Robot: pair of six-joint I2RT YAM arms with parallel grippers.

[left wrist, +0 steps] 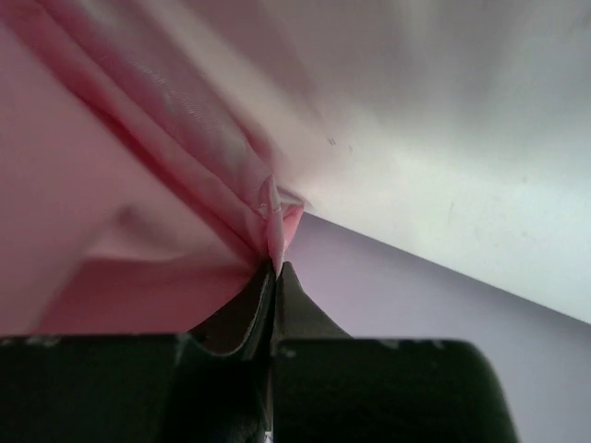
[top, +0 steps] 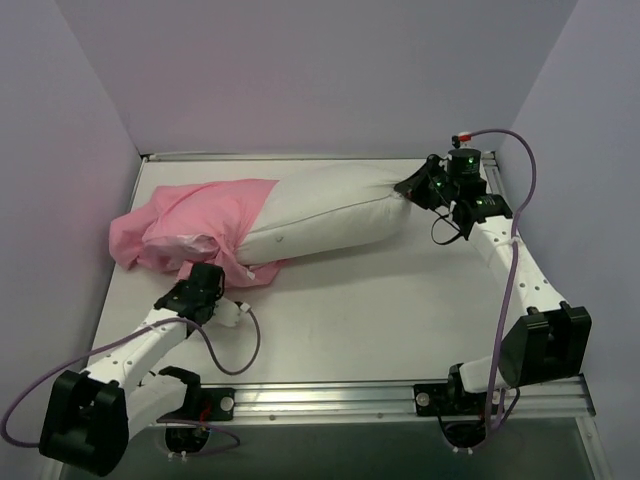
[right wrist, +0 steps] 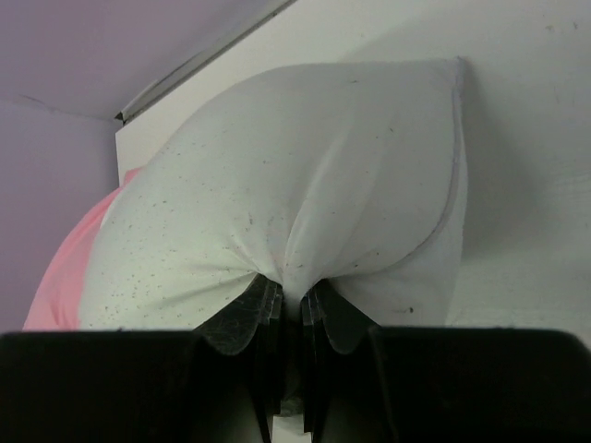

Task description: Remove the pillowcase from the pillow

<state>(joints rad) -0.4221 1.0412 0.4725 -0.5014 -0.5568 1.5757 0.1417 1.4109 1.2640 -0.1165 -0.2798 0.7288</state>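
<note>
Left pincer [top: 208, 278], nearest the arm bases on the left side of a white desk [top: 380, 300], is clamped shut on a pinched fold of the pink pillowcase [top: 180, 228]. The left wrist view shows its two dark fingers [left wrist: 242, 318] pressed together, with a pink tip of cloth squeezed between them.

Just beyond it, the pillowcase lies bunched and wrinkled on the desk's left side, covering only the left end of the pillow [top: 330, 210]. The off-white pillow lies lengthwise across the middle of the desk. Most of it is bare, and it stretches right toward the far right corner.

At that far end, the right pincer [top: 412, 186] grips the pillow's corner. The right wrist view shows speckled white fabric gathered into a pucker between its closed fingers [right wrist: 245, 318], with a sliver of pink showing past the pillow's far left side. Pale lilac walls [top: 300, 70] enclose the desk on three sides.
</note>
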